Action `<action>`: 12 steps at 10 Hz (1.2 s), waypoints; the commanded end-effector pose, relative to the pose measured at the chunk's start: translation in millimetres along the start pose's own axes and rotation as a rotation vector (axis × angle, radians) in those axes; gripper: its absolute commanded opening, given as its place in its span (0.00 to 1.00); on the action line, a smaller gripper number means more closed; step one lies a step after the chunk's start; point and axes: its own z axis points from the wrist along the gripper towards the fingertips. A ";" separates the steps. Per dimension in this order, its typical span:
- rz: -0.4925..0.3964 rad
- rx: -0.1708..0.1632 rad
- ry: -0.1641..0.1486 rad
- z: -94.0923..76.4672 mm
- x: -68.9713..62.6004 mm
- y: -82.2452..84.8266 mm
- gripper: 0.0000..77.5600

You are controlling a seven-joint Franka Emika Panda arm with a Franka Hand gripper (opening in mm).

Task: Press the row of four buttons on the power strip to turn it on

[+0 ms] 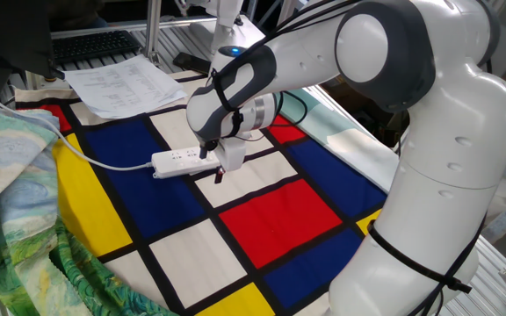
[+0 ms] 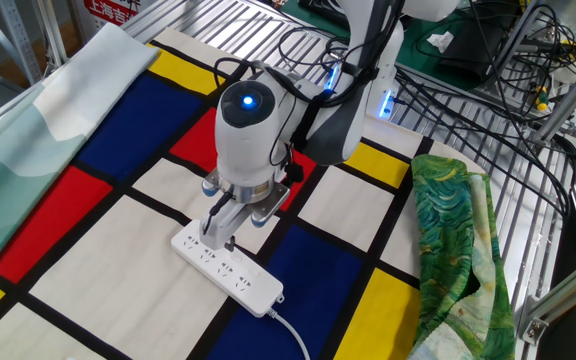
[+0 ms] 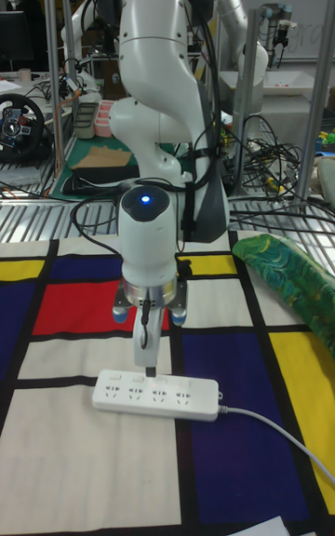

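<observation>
Gripper [image 3: 143, 370] tip down on power strip [image 3: 158, 395] far end, likely pressing early button; remaining buttons probably pending; claw state unclear.

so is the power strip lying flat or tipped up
Flat: the power strip lies on the checkered cloth, sockets facing up, with the hand down on its top.

Cloth [image 2: 118, 270] open around power strip [image 2: 230, 267]; green fabric [image 2: 458, 250] well aside.
</observation>
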 end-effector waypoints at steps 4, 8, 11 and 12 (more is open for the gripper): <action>0.117 -0.013 0.008 -1.0 -0.2 0.8 1.00; 0.076 -0.006 0.026 -1.2 -1.0 -1.2 1.00; 0.055 -0.005 0.010 2.8 -8.4 -16.9 1.00; 0.033 -0.007 0.008 3.6 -16.9 -22.2 1.00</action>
